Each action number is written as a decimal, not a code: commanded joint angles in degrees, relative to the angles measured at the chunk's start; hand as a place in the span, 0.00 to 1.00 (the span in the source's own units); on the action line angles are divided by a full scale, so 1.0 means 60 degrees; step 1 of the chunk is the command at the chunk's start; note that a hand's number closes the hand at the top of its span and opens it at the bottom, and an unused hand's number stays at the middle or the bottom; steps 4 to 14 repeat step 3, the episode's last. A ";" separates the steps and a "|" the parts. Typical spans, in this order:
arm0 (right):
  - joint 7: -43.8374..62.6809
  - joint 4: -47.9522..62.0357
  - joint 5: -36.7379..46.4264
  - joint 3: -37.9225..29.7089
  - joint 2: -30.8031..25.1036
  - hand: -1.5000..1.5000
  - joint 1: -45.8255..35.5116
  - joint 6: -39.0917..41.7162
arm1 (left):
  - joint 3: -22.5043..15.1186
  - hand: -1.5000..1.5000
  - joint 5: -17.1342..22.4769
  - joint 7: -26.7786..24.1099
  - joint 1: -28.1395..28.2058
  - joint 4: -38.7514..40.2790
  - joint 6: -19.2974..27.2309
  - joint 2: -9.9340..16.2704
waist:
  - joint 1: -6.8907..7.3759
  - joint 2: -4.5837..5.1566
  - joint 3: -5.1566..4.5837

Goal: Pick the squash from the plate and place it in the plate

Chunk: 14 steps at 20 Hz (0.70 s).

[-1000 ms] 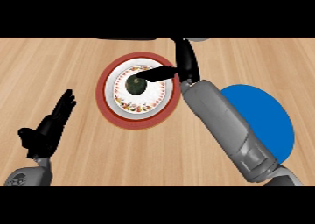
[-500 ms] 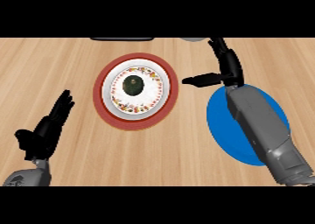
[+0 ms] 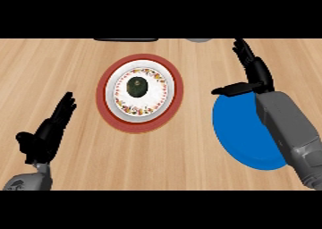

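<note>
A dark green squash (image 3: 137, 86) lies in the middle of a red-rimmed white plate (image 3: 172, 96) with a flowered band, left of centre on the wooden counter. A plain blue plate (image 3: 246, 143) lies to the right, partly under my right forearm. My right hand (image 3: 253, 73) hovers open above the blue plate's far edge, fingers straight and pointing away, thumb stuck out to the left; it holds nothing. My left hand (image 3: 50, 129) rests open at the lower left, fingers up.
A dark flat object (image 3: 126, 40) and a grey one (image 3: 200, 40) peek in at the counter's far edge. Bare wooden counter (image 3: 44, 71) surrounds both plates.
My right hand has swung from over the squash on the red-rimmed plate to the right, above the blue plate. The squash stayed on its plate. The left hand has not moved.
</note>
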 commanded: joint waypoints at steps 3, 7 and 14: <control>-0.1441 0.1377 0.0356 -0.0417 -0.0072 0.00 -0.0380 -0.0070 | -0.0156 0.50 -0.0252 -0.0395 -0.0147 0.0472 0.0171 -0.0332 | 0.0070 0.0043 0.0002; -0.1441 0.1377 0.0356 -0.0417 -0.0072 0.00 -0.0380 -0.0070 | -0.0156 0.50 -0.0252 -0.0395 -0.0147 0.0472 0.0171 -0.0332 | 0.0070 0.0043 0.0002; -0.1441 0.1377 0.0356 -0.0417 -0.0072 0.00 -0.0380 -0.0070 | -0.0156 0.50 -0.0252 -0.0395 -0.0147 0.0472 0.0171 -0.0332 | 0.0070 0.0043 0.0002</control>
